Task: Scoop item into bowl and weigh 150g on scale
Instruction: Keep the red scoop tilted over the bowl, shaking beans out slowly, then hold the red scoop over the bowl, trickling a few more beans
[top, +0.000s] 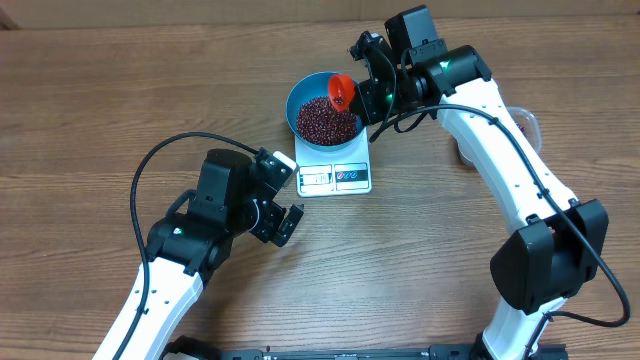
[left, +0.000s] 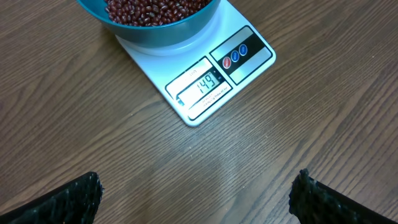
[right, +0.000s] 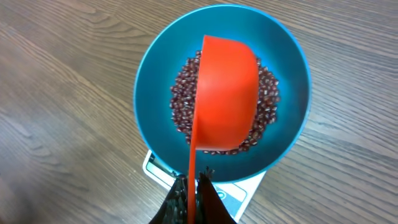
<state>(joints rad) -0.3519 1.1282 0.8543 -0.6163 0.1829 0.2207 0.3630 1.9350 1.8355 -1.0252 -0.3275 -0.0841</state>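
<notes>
The blue bowl (top: 296, 100) stands on the white scale (top: 335, 179), with the red-brown beans (top: 322, 122) heaped inside. My right gripper (top: 370, 92) is shut on the handle of an orange scoop (top: 342, 92) held over the bowl. In the right wrist view the scoop (right: 227, 93) is tipped with its back towards me above the beans (right: 181, 99), so its inside is hidden. My right gripper (right: 193, 186) pinches the thin handle. The scale (left: 217, 81) displays 149. My left gripper (top: 283, 222) hangs open over bare table in front of the scale, its fingers (left: 68, 202) wide apart.
A clear plastic tub (top: 527, 124) shows partly behind the right arm at the right. A black cable (top: 170, 150) loops over the table by the left arm. Wooden tabletop surrounds the scale.
</notes>
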